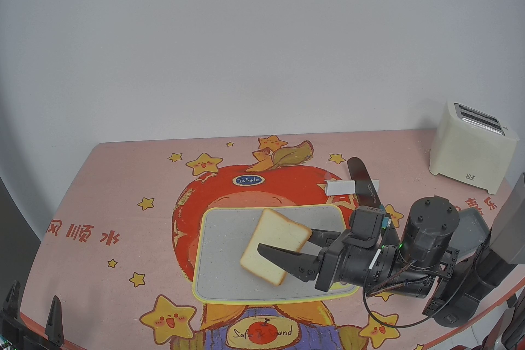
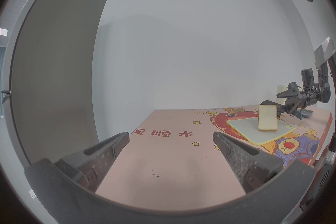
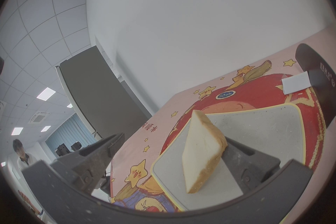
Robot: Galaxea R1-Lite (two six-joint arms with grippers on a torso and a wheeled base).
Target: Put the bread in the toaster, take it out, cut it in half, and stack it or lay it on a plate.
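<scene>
A slice of white bread [image 1: 275,244] stands tilted on edge on the grey, yellow-rimmed cutting board [image 1: 224,258]. My right gripper [image 1: 279,241] is open around the slice. In the right wrist view the bread [image 3: 201,154] leans against one finger [image 3: 245,160], and the other finger [image 3: 98,154] stands well apart from it. A cream toaster [image 1: 473,146] sits at the table's far right corner. My left gripper [image 2: 170,135] hangs open and holds nothing at the table's near left edge [image 1: 34,296].
A black-bladed knife [image 1: 363,181] lies beyond the board beside a white card [image 1: 350,187]. A dark grey plate [image 1: 470,228] sits partly hidden behind my right arm. The table's left half is bare printed mat.
</scene>
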